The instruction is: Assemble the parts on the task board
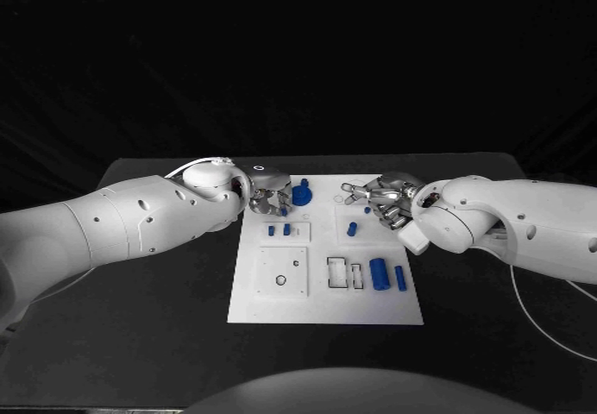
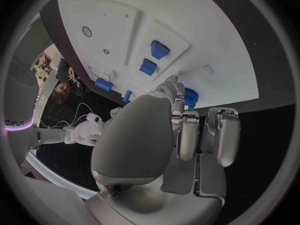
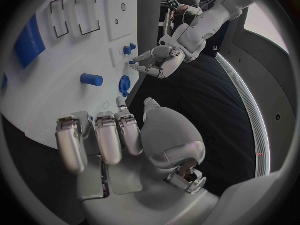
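The blue gear (image 1: 301,195) stands at the far edge of the task board (image 1: 326,306), just beside the left hand (image 1: 267,193); it looks like a small moulded plastic piece, so I judge it light, stiff and not fragile, though smooth faces may slip under metal fingertips; the toothed rim should give the surest hold, taken across its width with thumb and finger; whether the left hand's fingers touch it I cannot tell, and the left wrist view shows them curled near it while they hold a small blue piece at their tips. A short blue peg (image 1: 352,228) stands further in on the board, two small blue blocks (image 1: 279,229) sit in their plate, and two blue cylinders (image 1: 387,277) lie near the nearer edge beside empty outlined slots; these too seem light and rigid. The right hand (image 1: 383,200) hovers over the board's far right corner, fingers apart, holding nothing. The board lies on the black counter (image 1: 149,310).
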